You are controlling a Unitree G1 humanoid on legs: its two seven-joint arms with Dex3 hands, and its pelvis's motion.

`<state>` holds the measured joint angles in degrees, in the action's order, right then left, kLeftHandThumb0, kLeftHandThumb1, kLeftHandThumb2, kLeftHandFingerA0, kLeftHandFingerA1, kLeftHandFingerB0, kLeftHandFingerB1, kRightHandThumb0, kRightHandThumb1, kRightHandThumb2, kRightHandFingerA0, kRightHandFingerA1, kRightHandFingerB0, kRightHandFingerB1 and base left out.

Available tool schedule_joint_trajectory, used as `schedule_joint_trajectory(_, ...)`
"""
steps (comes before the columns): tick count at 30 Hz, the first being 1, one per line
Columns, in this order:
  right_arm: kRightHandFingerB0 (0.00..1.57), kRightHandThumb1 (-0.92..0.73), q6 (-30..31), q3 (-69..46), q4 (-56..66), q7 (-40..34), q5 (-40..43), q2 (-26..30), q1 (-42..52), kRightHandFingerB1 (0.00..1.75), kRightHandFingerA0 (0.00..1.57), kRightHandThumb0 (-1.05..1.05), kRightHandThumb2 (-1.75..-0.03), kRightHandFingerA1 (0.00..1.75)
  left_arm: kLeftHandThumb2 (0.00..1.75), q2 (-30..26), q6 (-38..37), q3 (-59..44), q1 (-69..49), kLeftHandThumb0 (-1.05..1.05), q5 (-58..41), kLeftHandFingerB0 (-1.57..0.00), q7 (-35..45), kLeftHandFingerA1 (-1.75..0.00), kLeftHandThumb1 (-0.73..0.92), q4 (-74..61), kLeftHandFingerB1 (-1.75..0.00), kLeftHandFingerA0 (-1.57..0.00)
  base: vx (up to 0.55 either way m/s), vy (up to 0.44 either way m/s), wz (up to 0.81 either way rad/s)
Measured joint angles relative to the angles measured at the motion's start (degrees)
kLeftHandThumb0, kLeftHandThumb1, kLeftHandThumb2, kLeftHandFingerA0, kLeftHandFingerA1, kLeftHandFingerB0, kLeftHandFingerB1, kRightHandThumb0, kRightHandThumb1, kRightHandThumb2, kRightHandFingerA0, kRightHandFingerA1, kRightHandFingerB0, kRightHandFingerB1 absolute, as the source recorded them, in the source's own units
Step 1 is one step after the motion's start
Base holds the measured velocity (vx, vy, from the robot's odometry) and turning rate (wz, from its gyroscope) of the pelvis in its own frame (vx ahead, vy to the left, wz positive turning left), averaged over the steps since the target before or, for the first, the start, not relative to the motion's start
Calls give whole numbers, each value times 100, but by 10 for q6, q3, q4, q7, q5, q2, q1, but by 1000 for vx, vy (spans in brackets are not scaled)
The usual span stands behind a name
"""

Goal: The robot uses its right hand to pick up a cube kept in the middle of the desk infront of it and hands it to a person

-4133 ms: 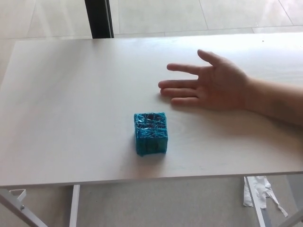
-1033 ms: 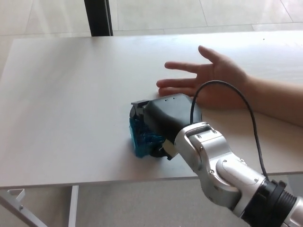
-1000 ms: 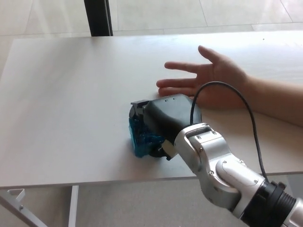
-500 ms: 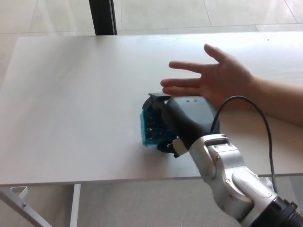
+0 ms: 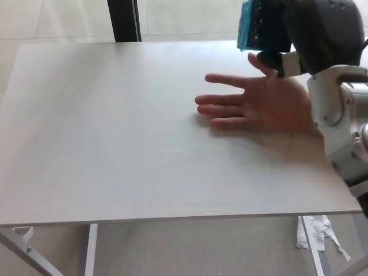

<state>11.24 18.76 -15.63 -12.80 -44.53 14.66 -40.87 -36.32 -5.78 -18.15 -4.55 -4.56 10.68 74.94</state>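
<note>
The right hand was raised high near the far right corner of the desk, its black fingers clamped around the blue cube, which was clear of the desk and hung at the top edge of the head view. The person's hand lay palm up and open on the desk toward its right edge, fingers pointing to the left. The cube sat above and slightly beyond that palm, roughly over the thumb, so the handover seemed to call for lowering it toward the near side onto the palm. The left hand was out of sight.
</note>
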Motion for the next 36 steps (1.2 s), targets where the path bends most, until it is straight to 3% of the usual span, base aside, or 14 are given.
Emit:
schedule_joint_trajectory(4, 93, -50, -20, 13, -75, -14, -3, 18, -4, 62, 94, -38, -60, 163, 63, 0, 0, 1, -2, -68, 0, -58, 0, -61, 78, -2, -45, -62, 0, 0, 0)
schedule_joint_trajectory(12, 88, -59, -66, 91, -174, -43, -27, 24, -4, 65, 90, -42, -58, 162, 63, 1, -1, 0, 4, -68, 0, -60, -2, -64, 78, 1, -47, -65, 0, 0, 0)
schedule_joint_trajectory(15, 86, -59, -75, 116, -221, -54, -36, 14, -7, 81, 90, -40, -57, 166, 63, 1, -3, 5, 3, -69, 1, -59, -2, -62, 78, 1, -46, -62, 0, 0, 0)
schedule_joint_trajectory(16, 87, -58, -78, 122, -239, -60, -38, 8, -11, 72, 91, -40, -58, 168, 63, 1, -5, 8, 4, -69, 2, -62, -2, -62, 78, 0, -45, -65, 0, 0, 0)
schedule_joint_trajectory(25, 89, -60, -80, 150, -342, -106, -52, -39, -63, 65, 97, -40, -63, 171, 63, 1, -11, 20, 5, -69, 5, -57, -2, -56, 79, 0, -43, -59, 0, 0, 0)
schedule_joint_trajectory(26, 89, -60, -80, 152, -346, -108, -53, -40, -66, 73, 99, -40, -62, 172, 63, 1, -11, 21, 5, -70, 6, -57, -2, -55, 78, 0, -43, -59, 0, 0, 0)
schedule_joint_trajectory(28, 86, -62, -81, 157, -358, -117, -57, -43, -73, 77, 96, -42, -64, 173, 63, 1, -11, 22, 5, -69, 7, -58, -2, -58, 77, -1, -44, -61, 0, 0, 0)
schedule_joint_trajectory(30, 84, -63, -82, 158, -368, -125, -58, -46, -80, 67, 90, -36, -58, 168, 63, 2, -11, 20, 5, -70, 7, -57, -2, -58, 77, -1, -44, -60, 0, 0, 0)
schedule_joint_trajectory(31, 72, -66, -81, 159, -372, -125, -58, -47, -83, 55, 75, -37, -65, 150, 63, 2, -11, 19, 5, -69, 7, -56, -2, -58, 80, -1, -44, -59, 0, 0, 0)
schedule_joint_trajectory(32, 72, -66, -77, 160, -376, -123, -59, -48, -88, 55, 75, -37, -65, 150, 63, 2, -11, 20, 5, -69, 7, -56, -2, -58, 80, -1, -44, -59, 0, 0, 0)
schedule_joint_trajectory(33, 42, -62, -74, 163, -378, -121, -60, -49, -92, 41, 60, -56, -59, 93, 64, 2, -13, 21, 5, -71, 8, -56, -2, -58, 79, -1, -44, -59, 0, 0, 0)
schedule_joint_trajectory(34, 25, -59, -68, 165, -377, -114, -62, -49, -94, 38, 31, -66, -58, 62, 64, 2, -13, 22, 5, -71, 9, -57, -2, -58, 79, -1, -44, -60, 0, 0, 0)
schedule_joint_trajectory(35, 13, -58, -61, 168, -375, -106, -64, -49, -95, 34, 14, -72, -58, 47, 63, 2, -13, 22, 5, -70, 9, -57, -2, -58, 79, -1, -44, -60, 0, 0, 0)
schedule_joint_trajectory(36, 0, -39, -55, 169, -372, -98, -65, -49, -95, 30, 0, -73, -88, 35, 63, 2, -13, 22, 5, -71, 9, -57, -2, -57, 79, -1, -44, -60, 0, 0, 0)
